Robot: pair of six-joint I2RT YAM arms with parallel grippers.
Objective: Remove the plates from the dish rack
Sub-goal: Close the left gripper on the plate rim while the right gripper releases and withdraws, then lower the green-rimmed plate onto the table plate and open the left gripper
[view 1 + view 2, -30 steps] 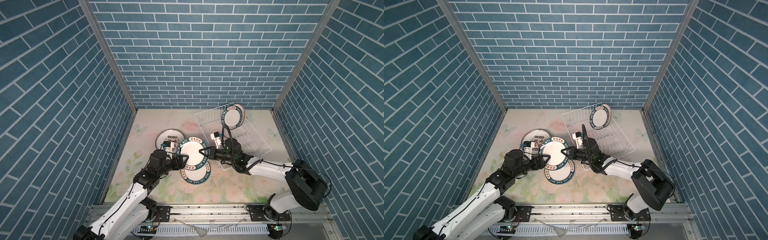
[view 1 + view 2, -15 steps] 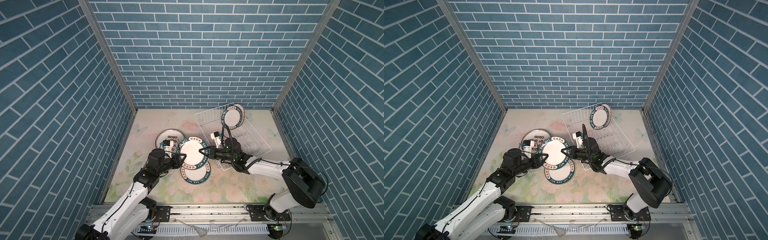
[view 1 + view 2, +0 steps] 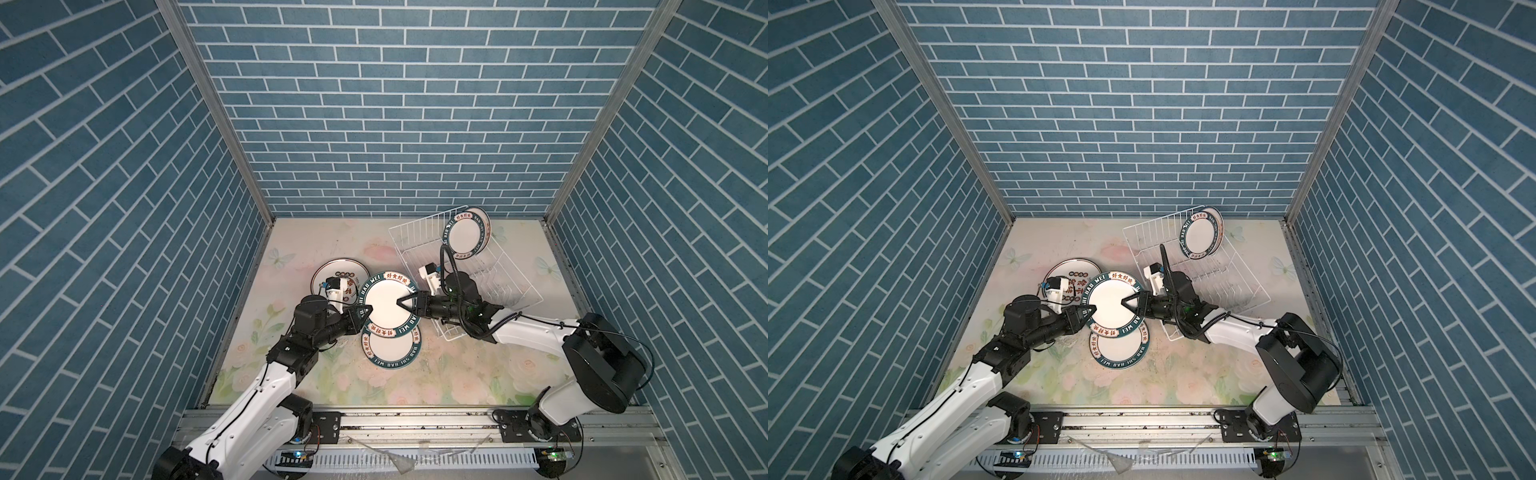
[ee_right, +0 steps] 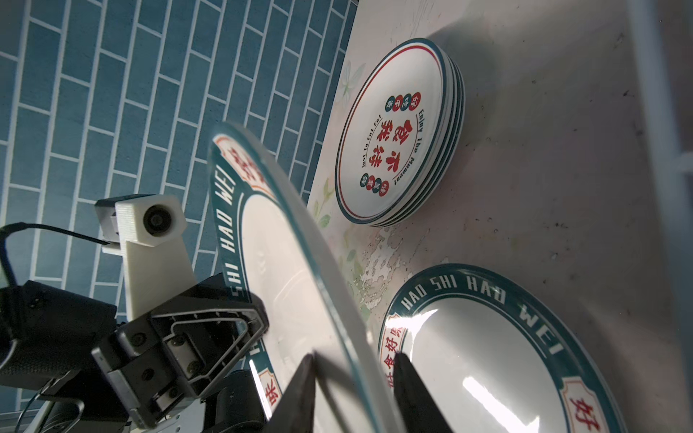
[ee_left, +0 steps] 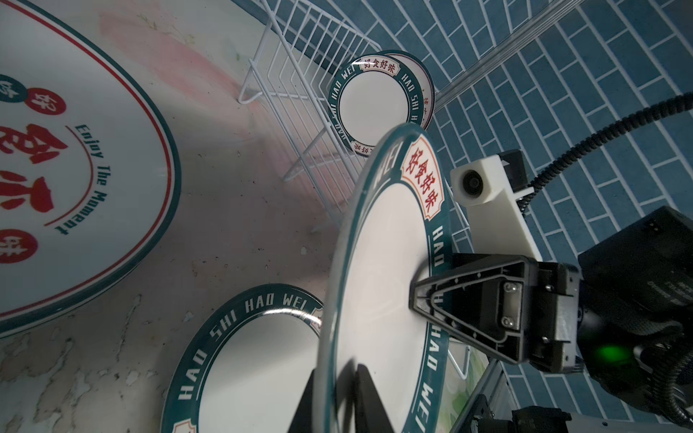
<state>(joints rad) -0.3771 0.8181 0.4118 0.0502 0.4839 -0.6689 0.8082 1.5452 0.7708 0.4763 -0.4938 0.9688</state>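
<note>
DESK: Caption pls. Who has the plate?

PHOTOG: Mid-air handover above the table (image 3: 457, 374). The held plate (image 3: 388, 305), green "HAO SHI HAO WEI" rim, hangs tilted btwn the two arms, face toward the overhead camera. The left end effector (image 3: 368, 309) is clamped on one side of the rim. The right end effector (image 3: 401, 301) straddles the opposite side w/ jaws slack: in the right wrist view a gap shows btwn one finger (image 4: 412, 397) and the plate.

DESK: How does it handle?

PHOTOG: Stiff, glazed, prob. slick and breakable. It looks to have enough weight that a one-sided pinch may let it droop or twist. The rim is the only hold, and a deep bite over the lettered band looks safest.

DESK: What's around it?

PHOTOG: Directly below, a matching plate (image 3: 392, 347) lies flat on the table, so a drop would land on crockery. Just beside the left wrist sits a stack of red-character plates (image 4: 390, 150). The dish rack (image 3: 419, 239) stands beside the right arm, w/ two rack plates (image 3: 467, 237) upright at its far end and the other prongs bare. The right arm's cable (image 5: 600, 127) arcs above the wrist beside the rack wires, a poss. snag on any pull-back, imo.
</note>
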